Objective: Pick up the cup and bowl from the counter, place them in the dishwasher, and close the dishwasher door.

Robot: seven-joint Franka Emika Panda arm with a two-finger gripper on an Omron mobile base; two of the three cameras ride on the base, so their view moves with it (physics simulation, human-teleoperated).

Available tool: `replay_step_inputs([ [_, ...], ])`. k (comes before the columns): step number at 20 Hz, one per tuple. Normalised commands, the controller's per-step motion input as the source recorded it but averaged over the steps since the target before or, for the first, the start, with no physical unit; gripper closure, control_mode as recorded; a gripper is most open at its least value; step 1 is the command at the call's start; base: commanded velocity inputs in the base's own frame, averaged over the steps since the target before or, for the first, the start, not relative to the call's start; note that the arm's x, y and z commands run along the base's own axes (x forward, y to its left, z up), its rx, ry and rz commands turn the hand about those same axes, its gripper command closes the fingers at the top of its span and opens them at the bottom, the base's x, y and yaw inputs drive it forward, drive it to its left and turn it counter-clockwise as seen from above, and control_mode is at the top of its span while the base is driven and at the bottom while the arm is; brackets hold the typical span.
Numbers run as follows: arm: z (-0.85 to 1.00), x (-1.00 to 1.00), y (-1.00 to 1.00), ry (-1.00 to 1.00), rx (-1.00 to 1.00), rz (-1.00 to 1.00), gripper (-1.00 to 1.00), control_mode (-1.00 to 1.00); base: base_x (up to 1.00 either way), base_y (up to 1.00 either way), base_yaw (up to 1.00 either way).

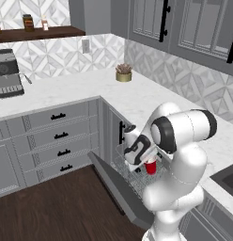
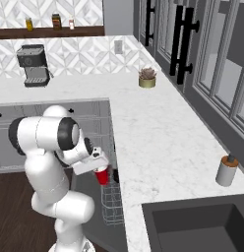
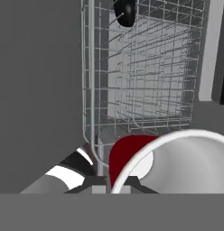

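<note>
My pincer [image 1: 147,164] is pinched on the cup [image 1: 151,167], which I hold over the wire rack [image 1: 132,173] of the open dishwasher [image 2: 110,197]. In the hand view the cup [image 3: 132,155] sits nearest: a red tapered wall, smooth and plastic-looking, with a thin white rim and pale inside, mouth turned toward the camera. Just beyond it the rack [image 3: 145,81] spreads as a fine grey grid of thin wires with rows of upright tines. At the rack's far end rests the bowl [image 3: 125,12], a small, round, glossy black shape; it appears already loaded.

The step in hand, as I judge it, is setting the cup into the rack. To do it well I should lower it straight into a gap between tines, let the base settle on the wires before spreading the pincer, then lift clear without snagging the grid. A light, tapered cup may tip if released high or tilted.

Below the rack the dishwasher door [image 1: 116,188] lies dropped open, a flat grey panel, dark on its inner face, still to be closed. Farther off, the counter [image 2: 158,133] runs past the dishwasher, white stone with faint grey veins. A small potted plant [image 2: 147,77] stands near its back corner.
</note>
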Motion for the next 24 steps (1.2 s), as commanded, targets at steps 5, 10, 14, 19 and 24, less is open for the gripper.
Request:
replay_step_inputs([
  [5, -0.38, 0.07, -0.21, 0.05, -0.02, 0.00, 1.00, -1.00, 0.00, 0.00, 0.00],
  [10, -0.41, 0.00, 0.00, 0.00, 0.00, 0.00, 1.00, -1.00, 0.00, 0.00, 0.00],
  [14, -0.52, 0.01, -0.02, 0.00, 0.00, 0.00, 1.00, -1.00, 0.00, 0.00, 0.00],
  [19, -0.30, 0.00, -0.16, -0.02, 0.00, 0.00, 1.00, -1.00, 0.00, 0.00, 0.00],
  [24, -0.18, 0.00, -0.31, -0.04, 0.00, -0.01, 1.00, -1.00, 0.00, 0.00, 0.00],
])
